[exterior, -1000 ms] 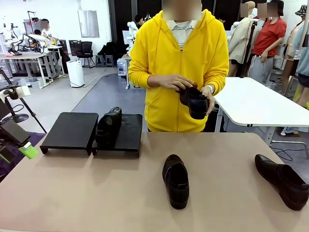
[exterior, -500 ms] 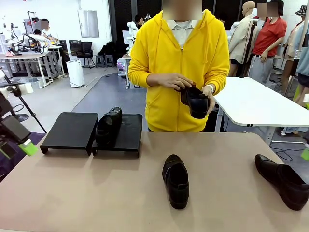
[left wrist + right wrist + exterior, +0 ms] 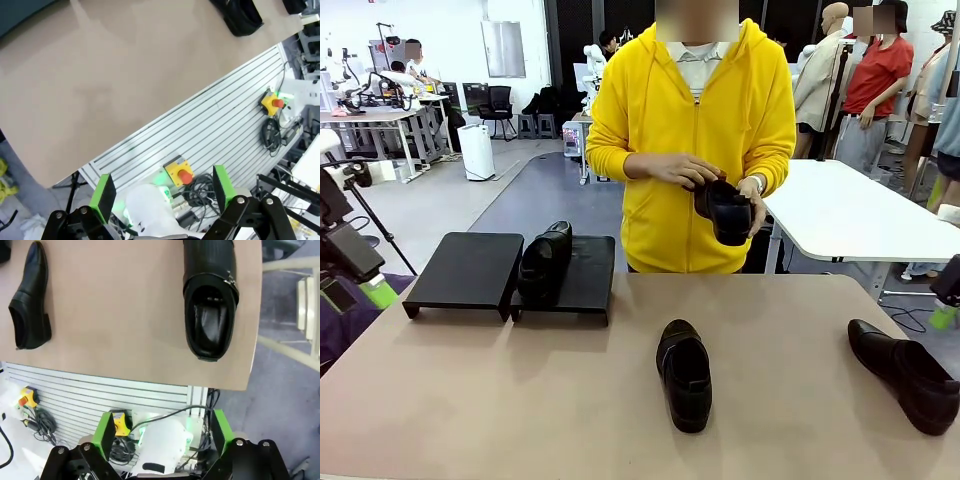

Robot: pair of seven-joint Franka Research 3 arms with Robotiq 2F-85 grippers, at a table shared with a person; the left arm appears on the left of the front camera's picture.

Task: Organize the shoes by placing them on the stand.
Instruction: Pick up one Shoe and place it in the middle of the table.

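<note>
Black leather shoes are seen in four places. One shoe (image 3: 545,262) is set on the stand (image 3: 470,268), on the right-hand one of its two platforms, close to the seam between them. A second shoe (image 3: 685,373) is laid on the counter (image 3: 520,400), to the right of the stand and nearer the robot, well apart from it. A third shoe (image 3: 910,375) is laid much farther to the stand's right, near the counter's right edge. The fourth shoe (image 3: 725,208) is held above the counter in the person's hands (image 3: 680,168), beyond the stand and to its right.

The left gripper (image 3: 162,192) is seen left of the stand, off the counter's edge. Its jaws are spread wide, and nothing is held between them. The right gripper (image 3: 162,435) is seen far to the stand's right, past the counter's edge and near the third shoe. Its jaws are likewise spread wide and empty.
</note>
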